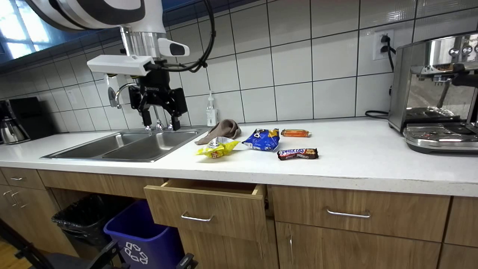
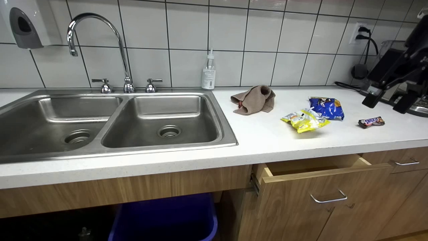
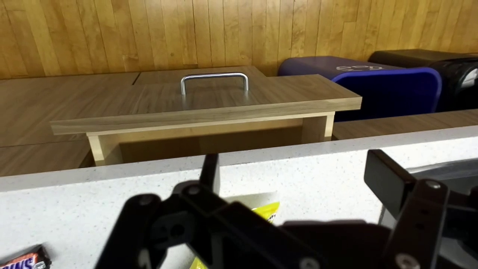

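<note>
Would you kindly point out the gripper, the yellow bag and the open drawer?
Gripper (image 1: 161, 122): in an exterior view, midway between its fingertips.
Yellow bag (image 2: 305, 121): in an exterior view, on its wrapper's middle.
Open drawer (image 3: 205, 115): in the wrist view, on its front panel's top edge.

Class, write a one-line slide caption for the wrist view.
Open claw above the counter, partly hiding a yellow bag; beyond it, an open drawer.
</note>
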Motion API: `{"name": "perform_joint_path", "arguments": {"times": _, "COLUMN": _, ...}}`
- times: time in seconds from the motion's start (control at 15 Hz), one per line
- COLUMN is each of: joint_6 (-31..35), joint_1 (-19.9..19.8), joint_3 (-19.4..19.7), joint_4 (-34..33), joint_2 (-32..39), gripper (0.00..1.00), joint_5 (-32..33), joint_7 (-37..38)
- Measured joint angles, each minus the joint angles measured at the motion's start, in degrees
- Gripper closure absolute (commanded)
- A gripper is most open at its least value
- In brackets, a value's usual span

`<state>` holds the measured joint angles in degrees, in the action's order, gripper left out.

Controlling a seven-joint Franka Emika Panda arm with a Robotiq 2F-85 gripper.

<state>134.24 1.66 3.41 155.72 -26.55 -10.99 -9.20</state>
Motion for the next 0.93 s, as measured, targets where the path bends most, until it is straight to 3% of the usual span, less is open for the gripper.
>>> {"name": "perform_joint_path", "arguments": {"times": 0.93, "joint_6": 15.18, "joint_1": 0.0, "joint_3": 0.52, "joint_4": 2.29, "joint_2": 11.23, "gripper": 0.0, "joint_5": -0.05, "joint_7": -0.38}}
